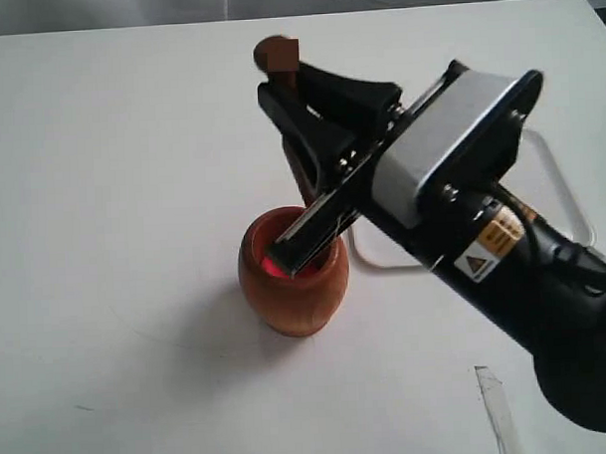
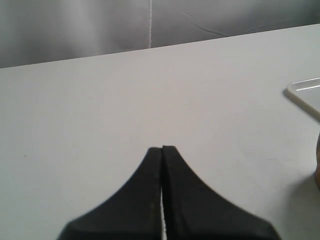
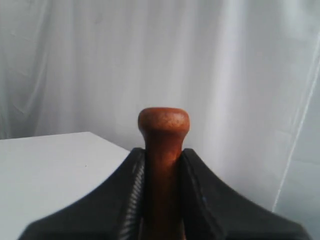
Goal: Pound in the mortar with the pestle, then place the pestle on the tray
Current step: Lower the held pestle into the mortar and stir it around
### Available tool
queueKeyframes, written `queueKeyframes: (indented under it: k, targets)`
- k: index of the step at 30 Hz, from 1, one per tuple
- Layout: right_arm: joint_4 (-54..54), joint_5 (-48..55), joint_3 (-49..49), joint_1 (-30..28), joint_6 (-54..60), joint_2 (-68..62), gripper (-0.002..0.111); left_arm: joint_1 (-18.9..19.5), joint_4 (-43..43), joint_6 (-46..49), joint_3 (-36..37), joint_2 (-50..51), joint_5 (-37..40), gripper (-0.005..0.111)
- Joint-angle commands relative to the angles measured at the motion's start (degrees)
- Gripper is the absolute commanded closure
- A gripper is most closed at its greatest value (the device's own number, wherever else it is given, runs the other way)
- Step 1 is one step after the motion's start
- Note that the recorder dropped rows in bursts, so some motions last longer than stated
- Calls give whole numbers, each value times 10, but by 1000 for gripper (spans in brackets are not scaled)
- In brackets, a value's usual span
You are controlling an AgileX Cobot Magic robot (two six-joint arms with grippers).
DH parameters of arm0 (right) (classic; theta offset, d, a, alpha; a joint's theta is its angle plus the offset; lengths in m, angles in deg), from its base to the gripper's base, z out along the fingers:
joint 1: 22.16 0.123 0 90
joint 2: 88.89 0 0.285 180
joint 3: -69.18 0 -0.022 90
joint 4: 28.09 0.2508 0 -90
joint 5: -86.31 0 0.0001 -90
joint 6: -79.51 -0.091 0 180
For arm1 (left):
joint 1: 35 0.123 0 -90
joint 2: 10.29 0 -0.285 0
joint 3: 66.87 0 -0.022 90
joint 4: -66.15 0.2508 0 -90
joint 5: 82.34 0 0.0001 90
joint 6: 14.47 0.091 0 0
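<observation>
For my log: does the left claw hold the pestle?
No, the left claw is shut and empty; the right claw grips the pestle.

White tabletop (image 1: 113, 194), pale grey curtain (image 3: 240, 75) behind, soft light

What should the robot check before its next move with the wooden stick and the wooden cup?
1. Right gripper shut on the slim reddish-brown wooden pestle: ok.
2. Pestle upright, knob on top: ok.
3. Pestle's thick end inside the rounded brown wooden mortar: cannot tell, the gripper hides it.
4. Mortar standing upright, red stuff inside: ok.
5. Flat white plastic tray free for the pestle: cannot tell, the arm covers most of it.
6. Left gripper shut, empty, over bare table: ok.
</observation>
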Motion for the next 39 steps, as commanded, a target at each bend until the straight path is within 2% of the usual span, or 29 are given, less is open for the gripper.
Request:
queueKeyframes:
  k: [1,6,19,26,32,39]
  targets:
    - [-20,-14,-29,1,-29,-57,108,-4,-4,-5,0,-1,-2,107]
    - [-41,-14,-50,1,-50,-114,108,-4,-4,-5,0,-1,-2,107]
    - [-6,-14,-50,1,-71,-212,108,-4,-4,-5,0,-1,-2,107]
    - [-3,-14,-50,1,-39,-120,108,-4,-4,-5,0,-1,-2,107]
    - [-53,-14,-50,1,-39,-22,108,-4,-4,-5,0,-1,-2,107]
    - [-46,-14,-50,1,-41,-57,108,-4,-4,-5,0,-1,-2,107]
